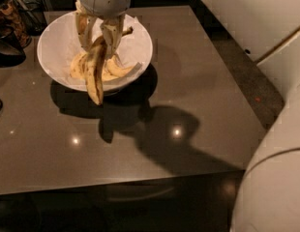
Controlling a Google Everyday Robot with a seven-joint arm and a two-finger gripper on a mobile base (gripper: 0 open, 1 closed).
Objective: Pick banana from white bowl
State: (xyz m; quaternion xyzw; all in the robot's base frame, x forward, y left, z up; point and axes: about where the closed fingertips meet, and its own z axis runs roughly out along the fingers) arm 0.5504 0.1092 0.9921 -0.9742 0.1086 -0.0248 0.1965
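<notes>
My gripper (97, 38) hangs over the white bowl (58, 45) at the back left of the table. It is shut on the banana (96, 74), a long spotted yellow one that hangs nearly upright from the fingers (112, 35), its lower tip dangling past the bowl's front rim. The banana is lifted clear of the bowl's inside. Other spotted bananas (118, 70) lie in the bowl on crumpled white paper.
The bowl stands on a dark glossy table (188, 95). A dark round vessel (7, 52) sits at the left edge, with a patterned object (9, 13) behind it. The robot's white body (276, 178) fills the right side.
</notes>
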